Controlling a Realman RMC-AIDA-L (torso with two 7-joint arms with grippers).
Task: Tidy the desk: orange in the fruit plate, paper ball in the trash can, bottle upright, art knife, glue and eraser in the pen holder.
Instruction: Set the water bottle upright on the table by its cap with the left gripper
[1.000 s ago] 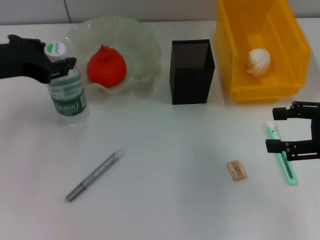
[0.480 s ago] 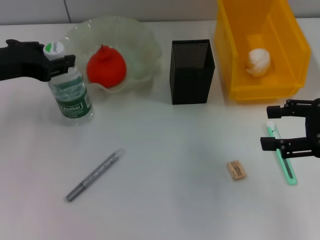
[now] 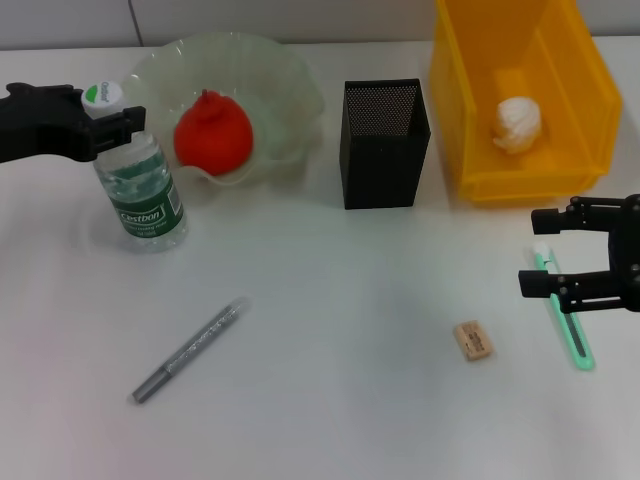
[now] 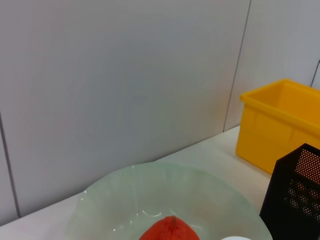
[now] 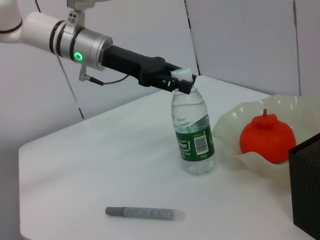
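Clearly our left end effector [image 3: 125,122] grips the bottle [image 3: 139,190] by its neck, upright beside the fruit plate [image 3: 290,75]; releasing carelessly could topple it. Our right end effector [image 3: 540,252] hovers open over the art knife [image 3: 566,322].

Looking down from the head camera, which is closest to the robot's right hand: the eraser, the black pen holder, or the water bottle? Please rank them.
From the right hand:
1. Eraser, just to its left on the table.
2. Pen holder, farther back, mid-table.
3. Bottle, far left, held at the cap by the left hand.
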